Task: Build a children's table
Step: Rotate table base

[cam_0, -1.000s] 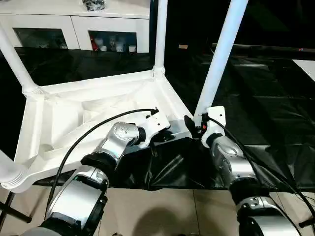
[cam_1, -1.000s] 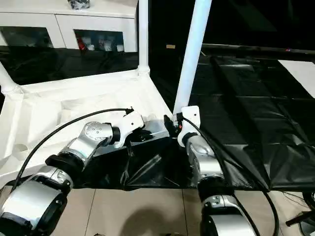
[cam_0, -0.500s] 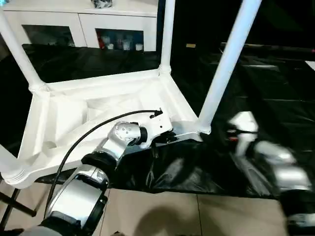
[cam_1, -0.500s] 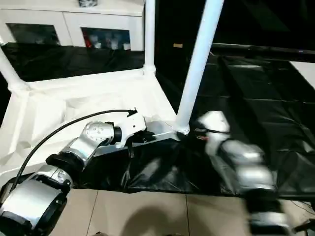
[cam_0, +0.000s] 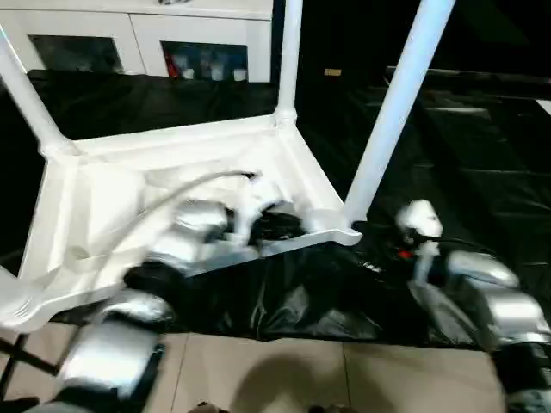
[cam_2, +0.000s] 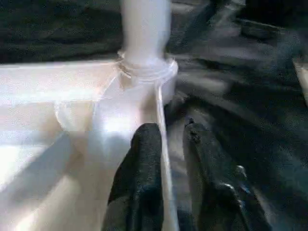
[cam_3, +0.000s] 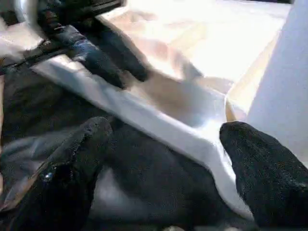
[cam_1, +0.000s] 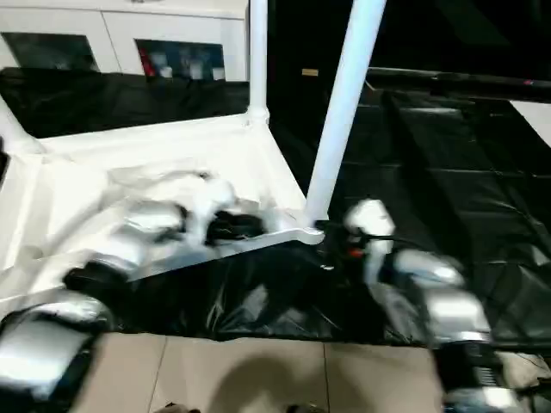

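Left pincer [cam_2: 166, 159] straddles the thin rim of the children's table [cam_0: 129, 198], one black finger each side, near a corner socket. Right pincer [cam_3: 163, 159] gapes wide, holding nothing, just off that corner. The smooth white plastic top lies upside down on the bench [cam_0: 465, 163], draped in crinkled black sheet, its tapered tube legs [cam_0: 396, 103] standing upward.

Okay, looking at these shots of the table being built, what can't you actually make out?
- Tops of the legs: cut off by the upper edge in both eye views.
- Left gripper: motion-blurred in the eye views; the left wrist view shows its fingers astride the tabletop rim.
- Items behind the cabinet glass: too small.
- Right gripper: open, holding nothing.
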Controlling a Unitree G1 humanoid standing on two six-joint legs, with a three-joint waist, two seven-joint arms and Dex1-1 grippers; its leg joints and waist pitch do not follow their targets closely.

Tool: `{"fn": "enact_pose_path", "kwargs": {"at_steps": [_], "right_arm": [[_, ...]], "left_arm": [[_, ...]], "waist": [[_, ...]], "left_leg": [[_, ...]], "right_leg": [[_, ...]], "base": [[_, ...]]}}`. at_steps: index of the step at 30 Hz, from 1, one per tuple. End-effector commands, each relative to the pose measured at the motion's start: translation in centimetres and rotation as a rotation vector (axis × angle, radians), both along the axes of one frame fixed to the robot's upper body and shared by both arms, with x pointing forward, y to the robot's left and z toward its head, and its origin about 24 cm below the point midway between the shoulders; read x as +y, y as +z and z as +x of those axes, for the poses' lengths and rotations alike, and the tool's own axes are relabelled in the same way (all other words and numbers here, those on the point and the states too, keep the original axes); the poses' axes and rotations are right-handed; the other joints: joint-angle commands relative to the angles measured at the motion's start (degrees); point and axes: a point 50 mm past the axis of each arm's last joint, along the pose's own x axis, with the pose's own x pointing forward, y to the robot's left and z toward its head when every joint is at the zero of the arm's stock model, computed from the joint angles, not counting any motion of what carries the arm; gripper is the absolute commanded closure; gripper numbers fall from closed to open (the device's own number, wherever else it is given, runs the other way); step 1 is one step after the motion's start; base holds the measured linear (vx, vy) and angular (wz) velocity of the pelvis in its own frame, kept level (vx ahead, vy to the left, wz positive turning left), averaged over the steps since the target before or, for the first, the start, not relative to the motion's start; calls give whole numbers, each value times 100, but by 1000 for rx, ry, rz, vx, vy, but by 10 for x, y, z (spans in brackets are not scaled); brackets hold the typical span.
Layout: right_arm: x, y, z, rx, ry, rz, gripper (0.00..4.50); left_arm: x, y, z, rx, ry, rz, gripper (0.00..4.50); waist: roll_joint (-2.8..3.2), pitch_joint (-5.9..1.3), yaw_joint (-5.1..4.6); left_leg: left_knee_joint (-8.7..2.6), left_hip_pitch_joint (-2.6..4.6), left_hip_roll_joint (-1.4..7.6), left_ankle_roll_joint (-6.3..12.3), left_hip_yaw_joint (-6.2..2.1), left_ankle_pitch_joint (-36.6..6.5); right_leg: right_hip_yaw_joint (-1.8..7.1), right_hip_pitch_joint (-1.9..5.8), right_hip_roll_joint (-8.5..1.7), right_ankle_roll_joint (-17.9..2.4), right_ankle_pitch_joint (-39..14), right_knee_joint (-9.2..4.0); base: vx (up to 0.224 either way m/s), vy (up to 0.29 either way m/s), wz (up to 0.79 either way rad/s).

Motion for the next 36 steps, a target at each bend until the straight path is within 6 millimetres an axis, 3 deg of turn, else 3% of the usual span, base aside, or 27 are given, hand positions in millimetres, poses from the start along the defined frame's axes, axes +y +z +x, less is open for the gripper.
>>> {"fn": "enact_pose_path", "kwargs": {"at_steps": [1, 2, 3, 4, 6, 7, 8, 10, 11, 12, 14, 15, 17, 20, 22, 23, 27, 36], "right_arm": [[9, 4, 7, -19, -17, -1, 37], [14, 3, 9, -17, -17, 9, 37], [19, 3, 11, -19, -17, 18, 37], [31, 3, 14, -16, -19, 44, 37], [43, 3, 17, -18, -17, 70, 37], [46, 3, 18, -20, -18, 76, 37], [61, 3, 22, -20, -35, 107, 37], [71, 3, 27, -30, -78, 110, 37], [81, 3, 36, -35, -171, 114, 37], [84, 3, 40, -32, -213, 120, 37], [84, 2, 48, -25, -312, 111, 37], [80, 2, 57, -4, -453, 133, 37], [76, 1, 63, 21, -560, 166, 37], [60, 2, 72, 65, -725, 243, 37], [55, 2, 74, 65, -759, 249, 37], [53, 2, 74, 65, -771, 248, 37], [26, 3, 80, 49, -885, 228, 37], [-18, 11, 86, -2, -1014, 173, 37]], "left_arm": [[8, -2, -12, 69, -79, 48, 337], [14, -3, -16, 85, -87, 68, 319], [20, -4, -20, 102, -91, 91, 314], [32, -6, -28, 138, -95, 135, 311], [42, -9, -36, 167, -89, 171, 294], [44, -9, -38, 174, -89, 179, 282], [53, -12, -44, 195, -65, 210, 274], [58, -15, -44, 182, -22, 253, 261], [65, -19, -42, 151, 56, 310, 250], [67, -20, -40, 137, 86, 331, 233], [68, -20, -37, 99, 124, 347, 231], [68, -19, -34, 63, 174, 358, 228], [67, -18, -35, 50, 204, 367, 210], [67, -18, -35, 26, 234, 372, 210], [67, -18, -36, 17, 245, 373, 210], [67, -18, -36, 13, 248, 374, 210], [70, -20, -35, -22, 285, 384, 210], [76, -25, -38, -89, 359, 394, 210]], "waist": [[-103, -443, 43], [-67, -415, 44], [-115, -401, 36], [-116, -414, 69], [-74, -376, 32], [-70, -380, 50], [-80, -364, 56], [-77, -346, 33], [-66, -343, 34], [-75, -333, 9], [-65, -319, 34], [-68, -308, 40], [-76, -306, 42], [-45, -321, 41], [-58, -332, 49], [-58, -346, 37], [-47, -382, 62], [-40, -392, 130]], "left_leg": [[-359, 75, 439, 763, -180, -191], [-354, 106, 416, 724, -137, -271], [-357, 84, 399, 645, -130, -357], [-362, 106, 426, 565, -148, -386], [-402, 97, 419, 418, -147, -546], [-398, 160, 423, 278, -142, -687], [-422, 144, 417, 167, -142, -737], [-441, 140, 407, 84, -149, -817], [-446, 177, 423, -28, -148, -923], [-455, 162, 400, -71, -154, -997], [-457, 214, 396, -223, -146, -1221], [-460, 239, 395, -295, -135, -1359], [-469, 211, 383, -359, -170, -1521], [-470, 206, 387, -381, -181, -1522], [-461, 202, 372, -345, -161, -1443], [-461, 162, 368, -320, -171, -1325], [-426, 147, 347, -205, -142, -996], [-392, 139, 337, -101, -128, -979]], "right_leg": [[347, 313, -472, -1596, -507, -168], [363, 266, -441, -1567, -622, -214], [381, 278, -437, -1561, -673, -217], [385, 284, -472, -1580, -692, -188], [390, 259, -437, -1513, -888, -201], [403, 234, -446, -1496, -968, -215], [418, 246, -445, -1471, -1004, -215], [418, 231, -430, -1429, -1122, -231], [431, 202, -450, -1399, -1228, -241], [432, 213, -443, -1382, -1338, -261], [448, 183, -439, -1268, -1648, -310], [465, 148, -436, -1215, -1765, -327], [460, 186, -446, -1094, -2110, -347], [460, 183, -433, -1003, -2042, -329], [453, 185, -403, -1022, -1800, -309], [447, 225, -403, -1059, -1629, -271], [432, 256, -377, -1191, -1043, -207], [413, 276, -364, -1286, -939, -193]], "base": [[0, 0, 0], [0, 0, 0], [0, 0, 0], [0, 0, 0], [0, 0, 0], [0, 0, 0], [0, 0, 0], [0, 0, 0], [0, 0, 0], [0, 0, 0], [0, 0, 0], [0, 0, 0], [0, 0, 0], [0, 0, 0], [0, 0, 0], [0, 0, 0], [0, 0, 0], [0, 0, 0]]}}
